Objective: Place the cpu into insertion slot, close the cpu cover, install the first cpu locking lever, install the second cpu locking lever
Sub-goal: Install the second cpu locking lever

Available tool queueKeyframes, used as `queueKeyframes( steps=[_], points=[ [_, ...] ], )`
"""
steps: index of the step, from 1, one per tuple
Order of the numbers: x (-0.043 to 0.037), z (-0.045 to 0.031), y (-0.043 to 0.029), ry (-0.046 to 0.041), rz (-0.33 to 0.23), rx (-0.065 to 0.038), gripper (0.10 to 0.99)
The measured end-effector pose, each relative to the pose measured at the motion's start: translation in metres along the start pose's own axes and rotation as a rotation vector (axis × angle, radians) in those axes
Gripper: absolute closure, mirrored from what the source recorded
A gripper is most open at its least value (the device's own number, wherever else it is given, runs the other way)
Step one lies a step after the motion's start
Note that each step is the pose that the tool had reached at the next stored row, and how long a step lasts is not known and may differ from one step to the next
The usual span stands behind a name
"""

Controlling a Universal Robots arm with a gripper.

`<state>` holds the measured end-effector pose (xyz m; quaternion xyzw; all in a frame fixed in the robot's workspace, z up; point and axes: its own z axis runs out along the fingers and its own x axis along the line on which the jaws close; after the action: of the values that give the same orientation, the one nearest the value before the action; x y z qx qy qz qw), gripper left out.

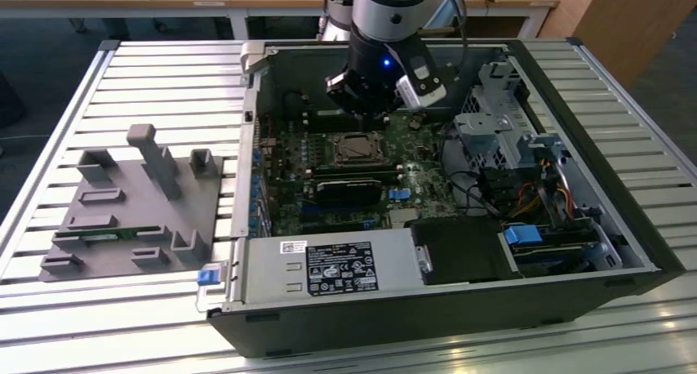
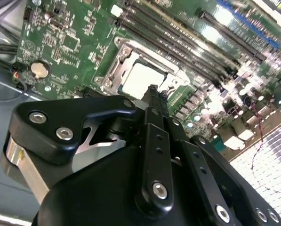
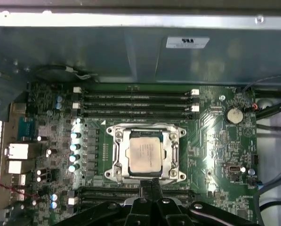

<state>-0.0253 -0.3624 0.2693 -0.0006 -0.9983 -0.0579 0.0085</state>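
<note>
**Around the open case**

Slatted metal table (image 1: 163, 72), carrying an open black computer case (image 1: 610, 227) near its middle. Inside the case: green motherboard (image 3: 215, 141) with long black memory slots (image 3: 135, 104) and a round coin battery (image 3: 234, 114). Labelled silver power supply (image 1: 326, 268) at the case's near edge. Blue-tabbed drive bay (image 1: 528, 237) toward the near right corner, possibly holding a drive. Grey moulded fixture (image 1: 130, 215) toward the table's left edge, apart from the case.
</note>
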Motion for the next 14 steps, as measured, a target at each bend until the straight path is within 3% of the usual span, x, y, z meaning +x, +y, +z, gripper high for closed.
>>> queueKeyframes(
  steps=[11,14],
  points=[
    [-0.0002,0.0104,-0.0035,0.0002,0.0,0.0,0.976],
    [-0.0002,0.0117,-0.0075,0.0002,0.0,0.0,0.976]
  ],
)
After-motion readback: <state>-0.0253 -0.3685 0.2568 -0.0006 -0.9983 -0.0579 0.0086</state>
